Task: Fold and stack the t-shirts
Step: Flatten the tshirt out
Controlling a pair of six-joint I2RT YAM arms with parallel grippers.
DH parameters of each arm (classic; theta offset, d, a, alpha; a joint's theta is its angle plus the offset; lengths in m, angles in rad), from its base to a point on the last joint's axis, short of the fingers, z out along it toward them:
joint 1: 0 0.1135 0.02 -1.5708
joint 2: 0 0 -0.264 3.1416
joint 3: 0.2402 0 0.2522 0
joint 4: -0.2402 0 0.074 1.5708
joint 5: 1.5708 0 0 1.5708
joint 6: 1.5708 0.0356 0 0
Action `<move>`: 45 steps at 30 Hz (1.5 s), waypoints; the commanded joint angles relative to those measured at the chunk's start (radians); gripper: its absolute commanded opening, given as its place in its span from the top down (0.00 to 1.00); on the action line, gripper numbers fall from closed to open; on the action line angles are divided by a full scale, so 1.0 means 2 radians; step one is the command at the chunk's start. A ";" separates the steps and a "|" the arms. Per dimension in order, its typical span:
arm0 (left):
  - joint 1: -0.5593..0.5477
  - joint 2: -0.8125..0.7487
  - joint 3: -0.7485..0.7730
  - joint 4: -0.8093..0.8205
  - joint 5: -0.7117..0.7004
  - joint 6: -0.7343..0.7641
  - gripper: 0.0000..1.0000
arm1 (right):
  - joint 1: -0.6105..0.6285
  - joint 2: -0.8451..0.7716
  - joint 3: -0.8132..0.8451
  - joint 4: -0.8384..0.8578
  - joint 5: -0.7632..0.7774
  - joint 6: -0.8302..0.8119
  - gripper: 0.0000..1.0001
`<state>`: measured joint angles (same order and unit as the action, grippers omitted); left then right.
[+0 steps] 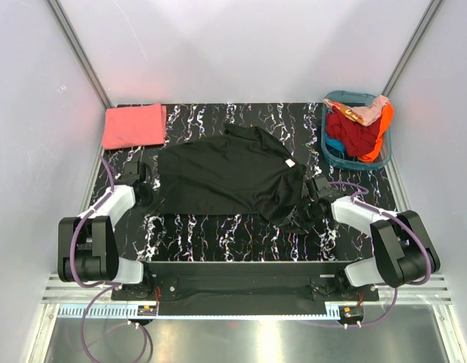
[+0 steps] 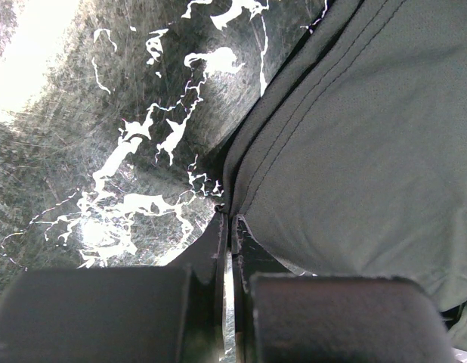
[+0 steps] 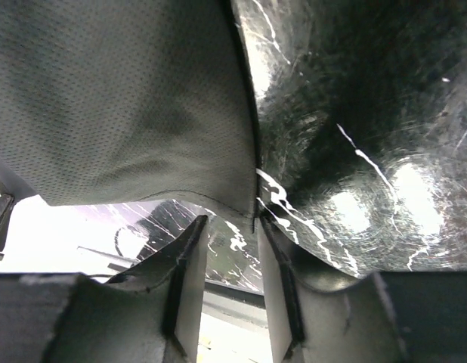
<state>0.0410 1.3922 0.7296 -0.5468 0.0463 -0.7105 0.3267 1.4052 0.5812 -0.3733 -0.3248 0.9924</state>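
A large black t-shirt (image 1: 226, 170) lies spread across the middle of the dark marbled table (image 1: 218, 234), its right side bunched up. My left gripper (image 1: 148, 193) is at the shirt's left edge. In the left wrist view its jaws (image 2: 227, 218) are shut, pinching the hem of the black t-shirt (image 2: 354, 151). My right gripper (image 1: 303, 213) is at the bunched right side. In the right wrist view it (image 3: 232, 221) stands open, and a lifted hem of the black t-shirt (image 3: 128, 98) hangs just beyond the fingertips. A folded coral-pink t-shirt (image 1: 133, 125) rests at the far left corner.
A teal plastic basket (image 1: 328, 142) stands at the far right corner, holding red and orange clothes (image 1: 362, 128). White walls with metal posts close in the table on three sides. Both arm bases sit at the near edge.
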 commanded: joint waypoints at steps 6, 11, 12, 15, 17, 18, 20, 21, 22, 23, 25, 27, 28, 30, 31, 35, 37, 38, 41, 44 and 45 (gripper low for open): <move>0.003 -0.007 0.002 0.016 0.006 0.006 1.00 | -0.007 0.044 0.000 -0.016 0.080 -0.023 0.58; 0.003 -0.011 0.003 0.013 0.004 0.006 1.00 | -0.007 0.055 0.005 -0.004 0.081 -0.028 0.64; 0.003 -0.012 0.003 0.014 0.004 0.006 1.00 | -0.007 0.060 0.005 -0.001 0.083 -0.028 0.69; 0.003 -0.013 0.003 0.012 0.006 0.008 1.00 | -0.007 0.060 0.012 -0.002 0.096 -0.036 0.87; 0.003 -0.013 0.003 0.011 0.007 0.009 1.00 | -0.008 0.055 0.017 -0.004 0.107 -0.046 0.96; 0.003 -0.015 0.003 0.010 0.006 0.009 1.00 | -0.011 0.048 0.019 -0.005 0.108 -0.050 1.00; 0.003 -0.019 0.005 0.010 0.006 0.009 1.00 | -0.015 0.040 0.030 -0.015 0.109 -0.067 1.00; 0.003 -0.020 0.006 0.008 0.006 0.011 1.00 | -0.016 0.030 0.033 -0.017 0.105 -0.073 1.00; 0.003 -0.025 0.008 0.007 0.004 0.013 1.00 | -0.017 0.024 0.036 -0.022 0.103 -0.083 1.00; 0.003 -0.027 0.010 0.007 0.004 0.015 1.00 | -0.019 0.016 0.044 -0.025 0.100 -0.090 1.00; 0.003 -0.034 0.013 0.001 0.005 0.023 1.00 | -0.020 -0.003 0.055 -0.040 0.083 -0.116 1.00; 0.003 -0.052 0.017 -0.006 0.007 0.042 1.00 | -0.021 -0.031 0.079 -0.054 0.079 -0.133 1.00; 0.003 -0.058 0.023 -0.010 0.007 0.048 1.00 | -0.022 -0.041 0.087 -0.066 0.076 -0.150 1.00; 0.003 -0.079 0.032 -0.027 0.004 0.067 1.00 | -0.028 -0.072 0.121 -0.084 0.077 -0.164 1.00; 0.003 -0.089 0.040 -0.033 0.001 0.073 1.00 | -0.032 -0.078 0.134 -0.097 0.070 -0.179 1.00; 0.002 -0.140 0.089 -0.063 -0.002 0.101 1.00 | -0.055 -0.094 0.237 -0.143 0.048 -0.209 1.00; 0.002 -0.165 0.115 -0.093 -0.013 0.111 1.00 | -0.067 -0.098 0.301 -0.174 0.049 -0.225 1.00; 0.001 -0.170 0.131 -0.105 -0.016 0.114 1.00 | -0.071 -0.099 0.322 -0.184 0.048 -0.228 1.00; 0.001 -0.198 0.182 -0.135 -0.021 0.117 1.00 | -0.087 -0.104 0.407 -0.213 0.043 -0.235 1.00; 0.000 -0.214 0.239 -0.151 -0.022 0.113 1.00 | -0.090 -0.102 0.501 -0.254 0.048 -0.240 1.00; 0.000 -0.216 0.260 -0.161 -0.022 0.111 1.00 | -0.091 -0.102 0.524 -0.263 0.051 -0.242 1.00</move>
<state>0.0406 0.9897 1.1473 -0.8124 0.0273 -0.5087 0.1497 1.2362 1.4731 -0.7998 -0.2256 0.5537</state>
